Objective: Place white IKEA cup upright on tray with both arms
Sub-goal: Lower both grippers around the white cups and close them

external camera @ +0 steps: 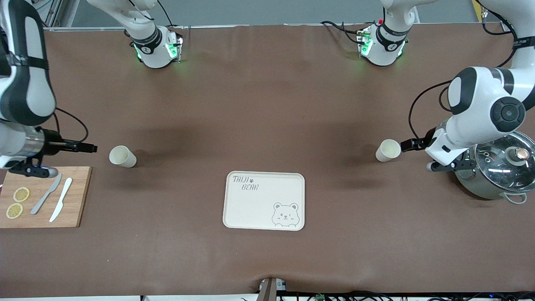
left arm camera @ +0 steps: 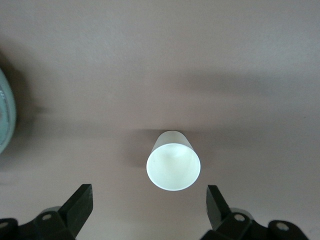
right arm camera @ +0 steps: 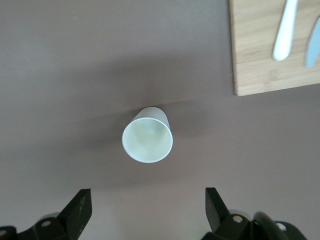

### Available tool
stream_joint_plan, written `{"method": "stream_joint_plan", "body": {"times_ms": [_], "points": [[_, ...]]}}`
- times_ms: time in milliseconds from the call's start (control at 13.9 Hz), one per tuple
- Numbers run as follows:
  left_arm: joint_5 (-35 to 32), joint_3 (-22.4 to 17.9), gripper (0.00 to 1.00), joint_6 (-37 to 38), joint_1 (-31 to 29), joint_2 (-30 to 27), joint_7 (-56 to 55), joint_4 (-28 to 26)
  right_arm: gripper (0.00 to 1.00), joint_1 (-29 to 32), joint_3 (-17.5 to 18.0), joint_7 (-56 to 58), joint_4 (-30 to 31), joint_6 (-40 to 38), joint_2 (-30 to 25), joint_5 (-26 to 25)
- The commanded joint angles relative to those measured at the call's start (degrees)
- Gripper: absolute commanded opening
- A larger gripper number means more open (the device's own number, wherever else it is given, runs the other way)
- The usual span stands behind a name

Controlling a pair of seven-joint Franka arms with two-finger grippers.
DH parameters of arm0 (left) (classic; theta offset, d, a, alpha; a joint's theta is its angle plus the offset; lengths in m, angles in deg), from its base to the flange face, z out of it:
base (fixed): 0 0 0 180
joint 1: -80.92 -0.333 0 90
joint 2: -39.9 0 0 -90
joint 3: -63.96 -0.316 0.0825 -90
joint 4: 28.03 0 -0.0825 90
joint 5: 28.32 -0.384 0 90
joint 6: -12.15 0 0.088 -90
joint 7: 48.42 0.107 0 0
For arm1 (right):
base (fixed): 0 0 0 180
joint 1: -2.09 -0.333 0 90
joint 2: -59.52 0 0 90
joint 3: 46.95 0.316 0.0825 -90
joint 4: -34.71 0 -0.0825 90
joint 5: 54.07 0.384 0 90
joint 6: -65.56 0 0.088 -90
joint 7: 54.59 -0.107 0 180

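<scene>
Two white cups stand upright on the brown table. One cup (external camera: pixel 388 150) is toward the left arm's end, its mouth facing up, my left gripper (external camera: pixel 407 144) open and just short of it; in the left wrist view the cup (left arm camera: pixel 173 162) stands ahead of the open left gripper (left arm camera: pixel 150 192). The other cup (external camera: pixel 122 156) is toward the right arm's end, its mouth facing up, my right gripper (external camera: pixel 90 147) open; the right wrist view shows this cup (right arm camera: pixel 147 136) ahead of the right gripper (right arm camera: pixel 147 197). The cream tray (external camera: pixel 264 200) lies empty between them, nearer the front camera.
A wooden cutting board (external camera: pixel 77 196) with two lemon slices (external camera: pixel 17 202) and two knives (external camera: pixel 54 198) lies at the right arm's end. A steel pot with a glass lid (external camera: pixel 499 167) stands at the left arm's end, close under the left arm's wrist.
</scene>
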Motion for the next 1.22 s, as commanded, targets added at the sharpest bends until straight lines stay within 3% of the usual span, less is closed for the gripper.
{"method": "stream_joint_plan", "body": {"times_ms": [0, 359, 574, 861, 1005, 1148], "points": [[-1.2, 0.3, 1.00, -5.3, -0.2, 0.0, -0.9, -4.5, 1.00, 0.5, 0.0, -1.2, 10.2, 7.6, -3.9, 0.1], [-1.3, 0.3, 1.00, -10.8, -1.5, 2.6, -0.8, -7.8, 1.00, 0.7, 0.0, -1.2, 15.5, 17.7, -2.6, 0.1], [-1.3, 0.3, 0.95, -13.5, -1.5, 4.8, -0.9, -7.9, 1.00, 1.6, 0.1, -1.3, 16.1, 19.4, -1.1, 0.3], [-1.4, 0.3, 0.84, -13.8, -1.5, 5.3, -0.7, -8.1, 0.77, 1.5, 0.1, -1.3, 16.3, 21.8, 0.9, 0.8], [-1.4, 0.3, 0.79, -13.8, -1.4, 6.1, -0.8, -7.8, 0.72, 1.5, 0.1, -1.4, 16.5, 23.7, 2.3, 0.9], [-1.5, 0.3, 0.78, -13.8, -1.5, 6.8, -0.7, -7.9, 0.40, 1.5, 0.2, -1.7, 16.6, 25.2, 3.3, 1.0]]}}
